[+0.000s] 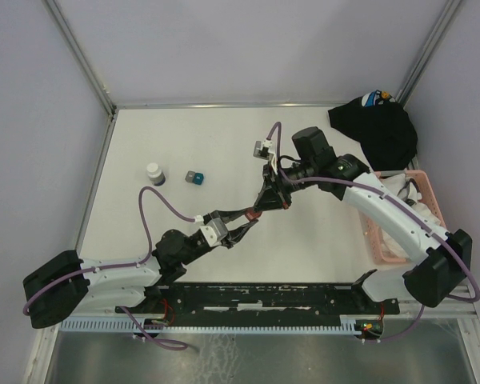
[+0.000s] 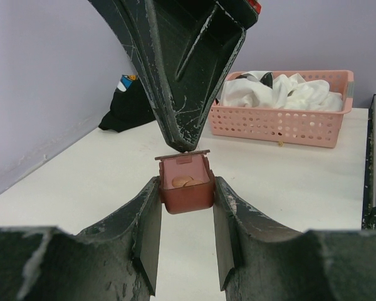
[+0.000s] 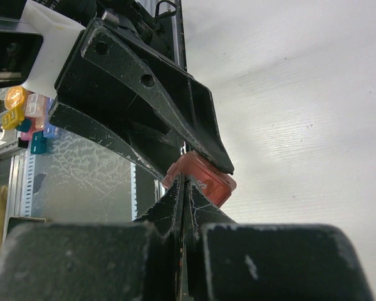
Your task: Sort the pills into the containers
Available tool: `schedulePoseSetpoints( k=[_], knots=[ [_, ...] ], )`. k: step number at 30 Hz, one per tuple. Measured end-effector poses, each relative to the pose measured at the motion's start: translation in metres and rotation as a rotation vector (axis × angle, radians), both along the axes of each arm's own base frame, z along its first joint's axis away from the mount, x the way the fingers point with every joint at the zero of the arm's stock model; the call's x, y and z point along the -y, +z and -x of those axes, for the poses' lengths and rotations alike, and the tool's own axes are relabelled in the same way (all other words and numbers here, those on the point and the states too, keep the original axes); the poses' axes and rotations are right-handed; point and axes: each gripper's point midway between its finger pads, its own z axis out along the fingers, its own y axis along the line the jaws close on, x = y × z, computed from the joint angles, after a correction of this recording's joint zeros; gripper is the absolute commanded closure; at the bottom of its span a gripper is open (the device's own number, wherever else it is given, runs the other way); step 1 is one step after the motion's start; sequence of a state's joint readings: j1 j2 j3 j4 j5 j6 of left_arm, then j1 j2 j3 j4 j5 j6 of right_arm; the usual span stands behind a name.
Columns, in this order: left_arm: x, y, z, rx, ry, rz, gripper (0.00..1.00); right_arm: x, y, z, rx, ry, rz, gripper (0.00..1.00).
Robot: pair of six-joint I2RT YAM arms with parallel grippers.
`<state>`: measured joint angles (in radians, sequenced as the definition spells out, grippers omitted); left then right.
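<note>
White table (image 1: 184, 144) carrying small vial (image 1: 154, 174) standing far left, teal box (image 1: 195, 177) sitting just right of it, black cloth (image 1: 380, 128) lying bunched in far right corner, pink basket (image 1: 374, 236) resting along right edge.

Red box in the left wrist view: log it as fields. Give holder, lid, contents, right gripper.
holder: left gripper, a finger against each side of the red box
lid: the lid is open, raised at the back
contents: two tan pills on the pale inside
right gripper: right gripper shut, its tip at the lid's edge from above
</note>
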<state>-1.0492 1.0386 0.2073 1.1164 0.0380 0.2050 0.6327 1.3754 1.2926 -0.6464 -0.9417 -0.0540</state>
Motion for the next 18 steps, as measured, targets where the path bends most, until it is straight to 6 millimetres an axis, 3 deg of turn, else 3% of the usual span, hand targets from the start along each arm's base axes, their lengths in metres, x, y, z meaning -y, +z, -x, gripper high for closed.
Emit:
schedulePoseSetpoints(
  k=[18],
  knots=[
    [0.0021, -0.0002, 0.0036, 0.006, -0.023, -0.004, 0.97, 0.0032, 0.0084, -0.0003, 0.022, -0.009, -0.014, 0.98]
  ],
)
